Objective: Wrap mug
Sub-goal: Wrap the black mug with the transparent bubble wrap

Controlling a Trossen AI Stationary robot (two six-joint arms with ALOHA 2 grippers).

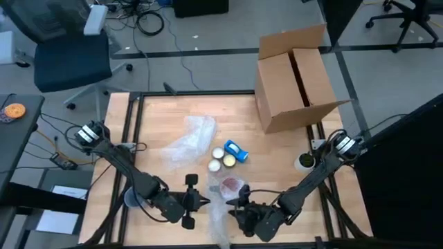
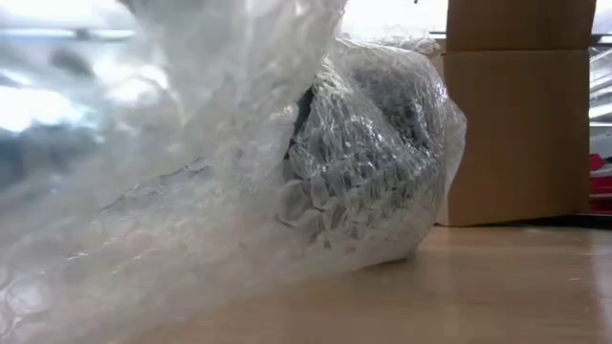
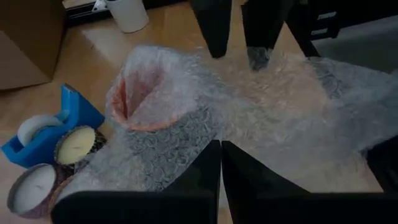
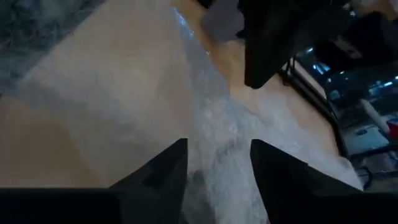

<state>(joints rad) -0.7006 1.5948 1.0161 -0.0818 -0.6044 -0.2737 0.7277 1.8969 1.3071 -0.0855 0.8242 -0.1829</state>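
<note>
The mug [image 3: 144, 99], red inside, lies on its side near the table's front edge, under bubble wrap [image 1: 220, 207] that trails on toward that edge. In the low view the wrapped mug [image 2: 368, 162] fills the middle. My left gripper [image 3: 221, 155] is shut, coming level from the table's left, with its tips at the wrap beside the mug. From the right, my right gripper [image 4: 217, 163] is open, its fingers on either side of a raised fold of the wrap [image 4: 208, 118]. In the high view the two grippers [image 1: 201, 200] [image 1: 239, 207] face each other across the wrap. My left gripper has its shut fingertips [image 3: 211, 163] against the wrap [image 3: 180, 149] next to the mug's side. Whether a layer is caught between them, I cannot tell. My right gripper has the fold of wrap between its open fingers [image 4: 168, 168]. I cannot tell whether they touch it.
Three candles [image 1: 221, 160] and a blue tape dispenser [image 1: 237, 151] sit just beyond the mug. A second sheet of bubble wrap [image 1: 190, 142] lies at the table's middle. An open cardboard box [image 1: 294, 83] stands at the far right, and a white cup [image 1: 304, 162] at the right edge.
</note>
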